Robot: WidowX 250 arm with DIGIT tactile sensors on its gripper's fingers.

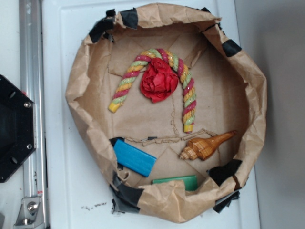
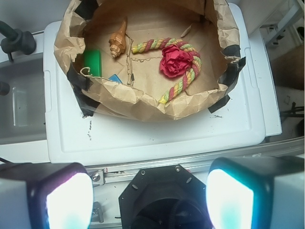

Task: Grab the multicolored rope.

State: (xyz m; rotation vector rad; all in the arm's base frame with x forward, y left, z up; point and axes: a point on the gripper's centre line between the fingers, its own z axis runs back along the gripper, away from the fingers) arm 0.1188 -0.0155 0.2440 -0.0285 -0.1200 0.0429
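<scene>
**Pincer standing open, well apart from the rope in the paper basin**

Pincer (image 2: 150, 195) is showing only in the wrist view, where its two fingers are filling the lower corners of the picture. One finger pad (image 2: 69, 202) is glowing pale on the left side and the other is glowing on the right, with a wide gap between them, so the pincer is released and is holding nothing. It is hanging well apart from the brown paper basin (image 1: 81, 90), with the black hexagonal base (image 2: 162, 195) lying under the gap.

The multicolored rope (image 1: 183, 78) is lying on the floor of the basin, bent in an arch shape. Its red, yellow and light green strands are twisting together and both of its ends are yellow. The red fabric flower (image 1: 158, 80) is sitting inside the arch, touching the inner side of the rope.

Nearer the opposite wall of the basin, the wooden shell (image 1: 206, 145) is lying on its side, just beside one end of the rope. A blue block (image 1: 134, 158) is resting apart from the shell, and a green block (image 1: 176, 181) is leaning at the basin wall between them. Black tape (image 1: 228, 171) is patching the basin rim in several places. The basin is standing on a white counter (image 1: 62, 191).
</scene>
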